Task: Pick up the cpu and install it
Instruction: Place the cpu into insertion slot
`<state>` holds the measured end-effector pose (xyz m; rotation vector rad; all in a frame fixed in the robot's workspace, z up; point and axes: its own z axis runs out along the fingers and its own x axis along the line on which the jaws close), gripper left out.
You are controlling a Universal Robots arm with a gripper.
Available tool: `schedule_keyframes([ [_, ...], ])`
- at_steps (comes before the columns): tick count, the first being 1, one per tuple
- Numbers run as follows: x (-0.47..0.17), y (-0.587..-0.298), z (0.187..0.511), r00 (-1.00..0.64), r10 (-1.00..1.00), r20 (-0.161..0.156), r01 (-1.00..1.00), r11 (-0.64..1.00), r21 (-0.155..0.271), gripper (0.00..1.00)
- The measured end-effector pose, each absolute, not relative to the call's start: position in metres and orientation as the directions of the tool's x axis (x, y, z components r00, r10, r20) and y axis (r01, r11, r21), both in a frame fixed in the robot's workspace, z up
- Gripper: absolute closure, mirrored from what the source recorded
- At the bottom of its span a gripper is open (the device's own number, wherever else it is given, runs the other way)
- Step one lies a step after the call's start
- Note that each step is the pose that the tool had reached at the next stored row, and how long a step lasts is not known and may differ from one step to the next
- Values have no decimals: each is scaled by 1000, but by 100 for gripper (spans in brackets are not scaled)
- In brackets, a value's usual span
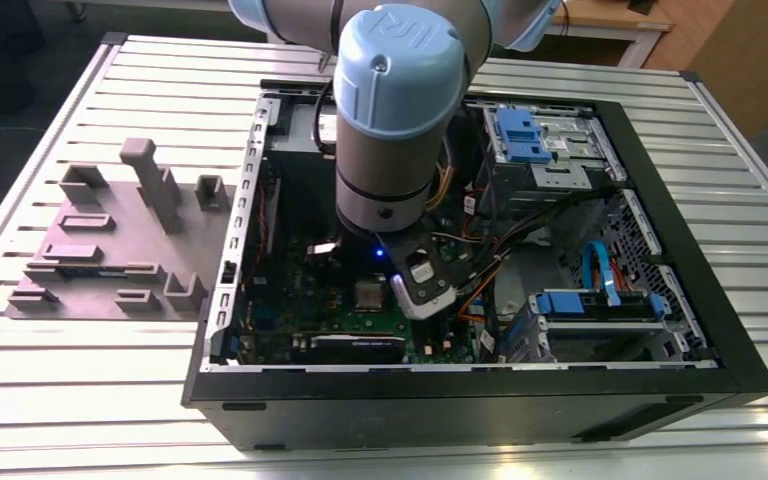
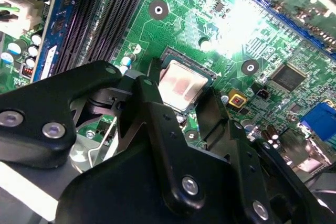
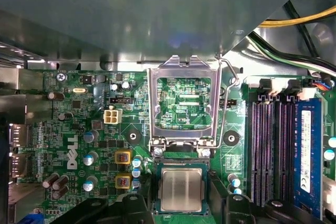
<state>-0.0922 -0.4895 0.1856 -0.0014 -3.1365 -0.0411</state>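
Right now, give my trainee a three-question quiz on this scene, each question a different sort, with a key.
1. True or false: the cpu lies well away from its socket.
2. The socket's hinged metal plate is: A) closed over the cpu, B) swung open, C) missing.
3. Name the part nearest the gripper.
Key: 1 false, it sits in the socket. 2 B. 3 the cpu.
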Motion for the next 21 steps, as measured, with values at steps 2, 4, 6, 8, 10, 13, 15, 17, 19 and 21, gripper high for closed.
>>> schedule_keyframes([
  [2, -92, -489, 187, -1000, 1, 6, 1, 1000, 27, 47],
  [4, -92, -490, 191, -1000, 1, 8, 1, 1000, 25, 47],
  [6, -92, -490, 194, -1000, 1, 9, 1, 1000, 25, 47],
  [8, -92, -490, 196, -1000, 1, 10, 1, 1000, 26, 47],
  [10, -92, -490, 199, -1000, 1, 11, 1, 1000, 26, 47],
  [13, -92, -490, 202, -1000, 1, 14, 1, 1000, 26, 47],
  [15, -92, -490, 205, -1000, 1, 16, 1, 1000, 25, 47],
  [17, -92, -490, 207, -1000, 1, 19, 1, 1000, 25, 55],
  [19, -92, -490, 210, -1000, 1, 22, 2, 1000, 26, 61],
  [21, -92, -490, 211, -1000, 1, 23, 2, 1000, 26, 72],
])
